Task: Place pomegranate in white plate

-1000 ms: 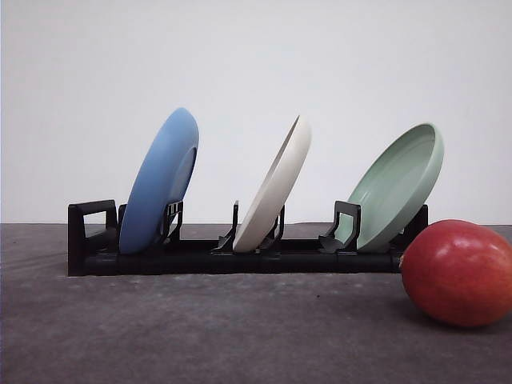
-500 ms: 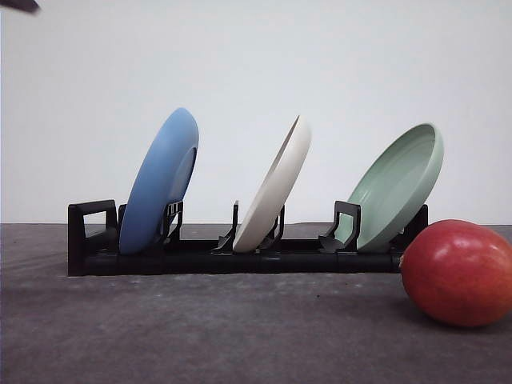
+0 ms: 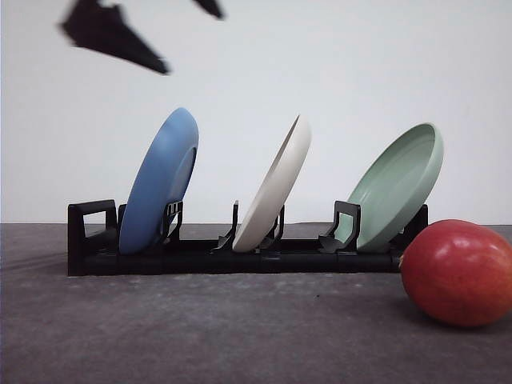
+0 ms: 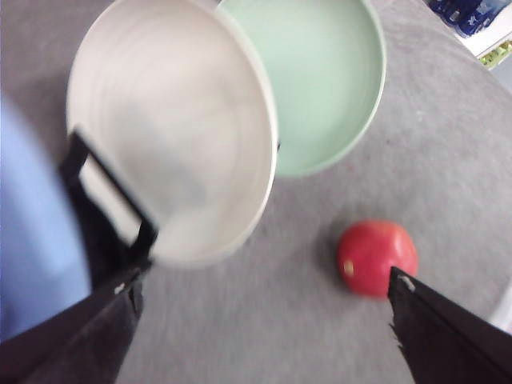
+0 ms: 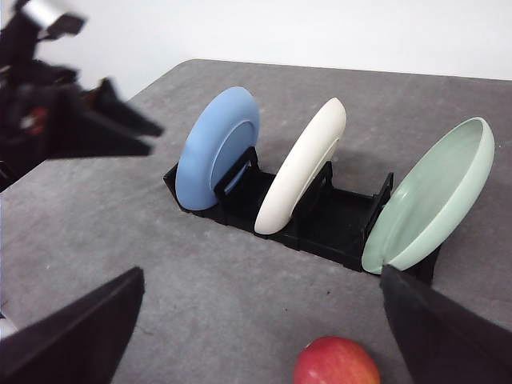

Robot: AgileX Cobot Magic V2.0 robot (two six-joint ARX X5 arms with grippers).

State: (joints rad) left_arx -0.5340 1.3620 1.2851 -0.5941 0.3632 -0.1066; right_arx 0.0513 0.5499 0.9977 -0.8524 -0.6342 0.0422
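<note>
With both its fingers spread and empty, the left gripper [image 4: 260, 316] hangs above the plate [image 4: 172, 128] leaning in the rack [image 3: 200, 258] (pomegranate [image 4: 374, 258] on the table), so lift that plate out cleanly, not nudging its neighbours.

Front cam sits at table height, so you see the black rack [image 3: 240, 256] and its 3 plates edge-on, close. Left wrist cam looks steeply down onto the white plate [image 4: 172, 132], blurred. Right wrist cam looks down at the rack from further back. All 3 views share the pomegranate [image 3: 458, 274].
</note>
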